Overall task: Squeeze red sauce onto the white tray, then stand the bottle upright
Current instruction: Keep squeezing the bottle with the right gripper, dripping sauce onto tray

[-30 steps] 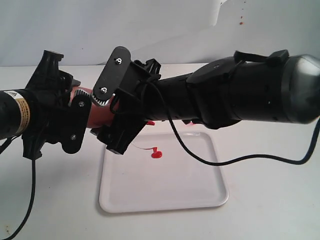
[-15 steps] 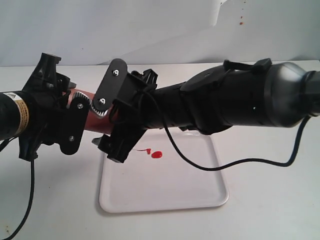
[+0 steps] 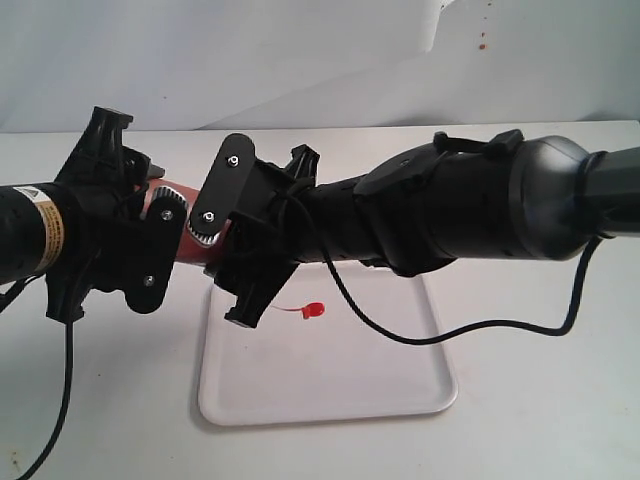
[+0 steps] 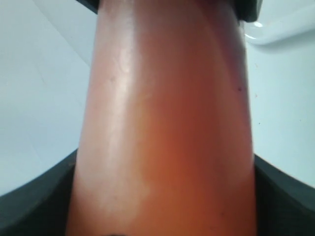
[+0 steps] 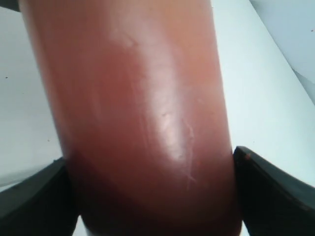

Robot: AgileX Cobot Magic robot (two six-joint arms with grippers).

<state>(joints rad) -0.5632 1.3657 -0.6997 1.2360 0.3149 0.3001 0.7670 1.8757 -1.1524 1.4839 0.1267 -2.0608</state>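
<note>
Two tools hold the bottle (image 4: 167, 123) roughly level above the tray's (image 3: 330, 395) far left edge: left tool (image 3: 150, 235) and right tool (image 3: 222, 240) clamp it. Sauce blob (image 3: 314, 311) lies on tray.

The right gripper (image 3: 228, 245), clamped on the bottle (image 3: 192, 243), has sunk closer to the white tray (image 3: 330, 385), where the sauce thread (image 3: 292, 310) has shortened.

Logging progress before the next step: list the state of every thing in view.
bottle: held sideways above the table, not upright
left claw: shut on the bottle
right claw: shut on the bottle
white tray: flat on the table, small red sauce blob on it
</note>
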